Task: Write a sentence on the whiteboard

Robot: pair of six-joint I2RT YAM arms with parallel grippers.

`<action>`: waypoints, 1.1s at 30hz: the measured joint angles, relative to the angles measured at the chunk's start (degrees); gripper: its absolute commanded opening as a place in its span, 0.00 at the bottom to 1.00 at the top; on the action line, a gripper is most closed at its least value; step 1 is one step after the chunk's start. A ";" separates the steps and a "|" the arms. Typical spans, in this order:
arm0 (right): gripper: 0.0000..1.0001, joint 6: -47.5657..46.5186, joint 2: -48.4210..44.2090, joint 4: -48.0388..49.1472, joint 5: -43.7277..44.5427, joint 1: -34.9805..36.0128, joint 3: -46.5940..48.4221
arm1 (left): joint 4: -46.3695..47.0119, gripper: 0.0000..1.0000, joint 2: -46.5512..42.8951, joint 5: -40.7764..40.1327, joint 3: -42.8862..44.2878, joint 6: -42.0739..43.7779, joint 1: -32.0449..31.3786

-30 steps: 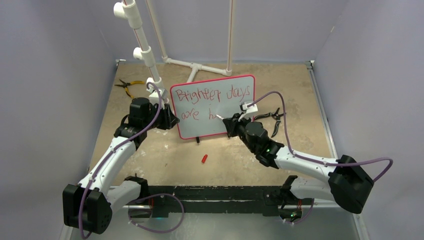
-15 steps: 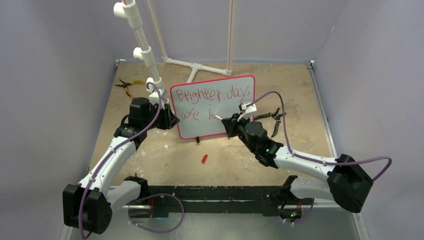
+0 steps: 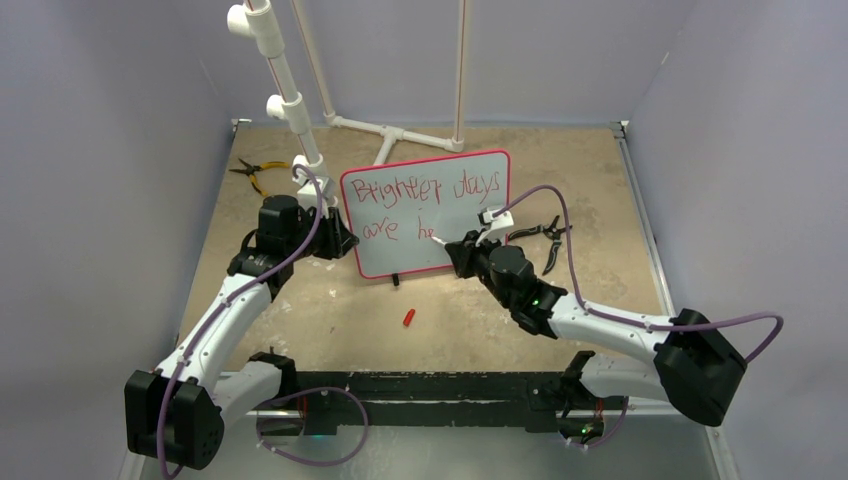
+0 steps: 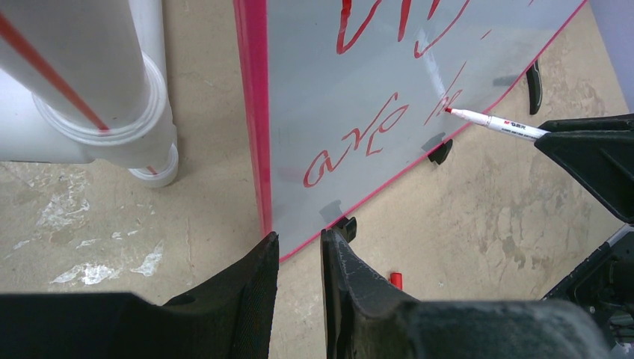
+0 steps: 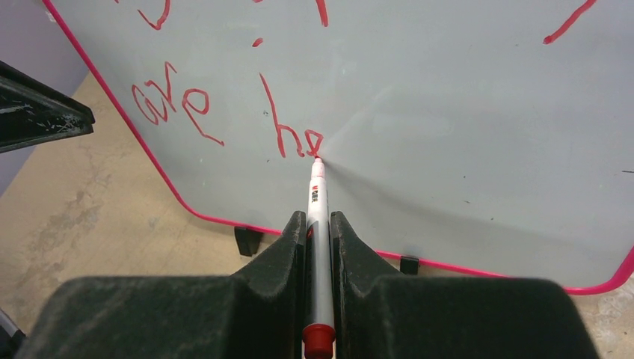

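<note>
Sentence [image 3: 400,190]: red letters, two rows, on whiteboard [image 3: 400,258] at centre of top view; second row reaches "he". Ink probably smears if touched. Board looks light, stiff, slick, easy to tip on small feet; take it by frame edge, not by face. Left gripper [image 4: 299,238] empty near lower left frame edge. Right gripper [image 5: 318,218] closed on marker [image 5: 315,187], tip on board.

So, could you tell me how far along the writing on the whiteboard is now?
Done: of the sentence, the top row, roughly "Brighter days", and "are" beneath it. In hand: the right claw holds the marker with its tip on the whiteboard at "he", while the left claw is empty by the board's left edge. Left: probably more words; the lower right of the board is blank.
</note>
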 measured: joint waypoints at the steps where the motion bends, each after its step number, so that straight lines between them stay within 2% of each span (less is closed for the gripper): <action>1: 0.00 0.11 -0.09 -0.13 0.11 0.00 0.00 | 0.02 0.26 0.00 0.00 0.00 0.00 0.00; 19: 0.00 -0.87 -6.73 -2.54 1.49 -0.61 -0.13 | 0.00 0.26 0.00 -0.02 0.00 0.00 0.00; 33: 0.00 -3.28 -2.82 -0.26 -0.20 -2.27 1.36 | 0.02 0.26 0.00 -0.02 0.00 0.02 0.00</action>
